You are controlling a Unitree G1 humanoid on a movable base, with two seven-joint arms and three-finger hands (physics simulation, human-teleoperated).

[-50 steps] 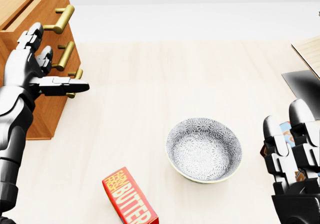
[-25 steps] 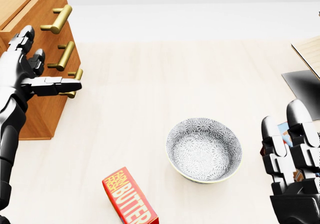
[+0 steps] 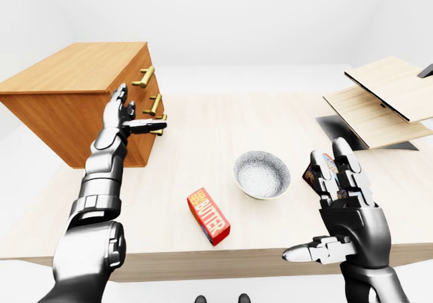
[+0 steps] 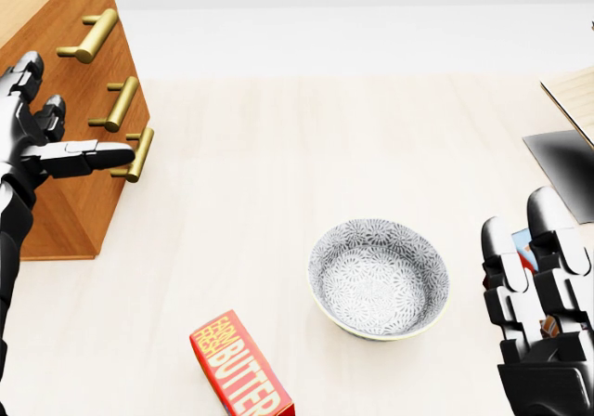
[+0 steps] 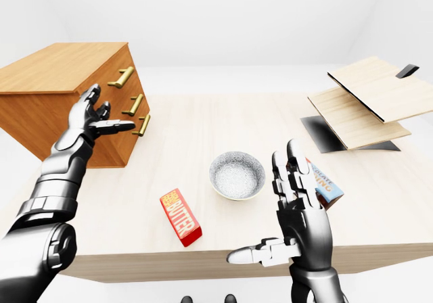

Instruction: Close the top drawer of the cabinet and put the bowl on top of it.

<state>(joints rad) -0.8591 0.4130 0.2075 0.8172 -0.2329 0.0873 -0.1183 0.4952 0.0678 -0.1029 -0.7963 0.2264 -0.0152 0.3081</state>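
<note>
Two hands, fingers spread wide, empty. Left hand (image 3: pixel 120 119) at cabinet (image 3: pixel 67 80) drawer fronts, handles (image 3: pixel 154 105) just right of fingers. Bowl (image 3: pixel 262 173) on table (image 3: pixel 203 127), left of right hand (image 3: pixel 348 215) fingers in left-eye view, apart.

The left hand (image 3: pixel 120 118) and right hand (image 3: pixel 352 220) are glossy silver-grey metal, with three blocky segmented fingers (image 3: pixel 338 153) and dark joint seams.

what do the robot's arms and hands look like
The left arm and right arm are glossy silver-grey metal in rounded, ringed segments with darker joints. The left hand and right hand each have three thick, blocky, jointed fingers, with black showing in the gaps. No cables or markings show.
</note>
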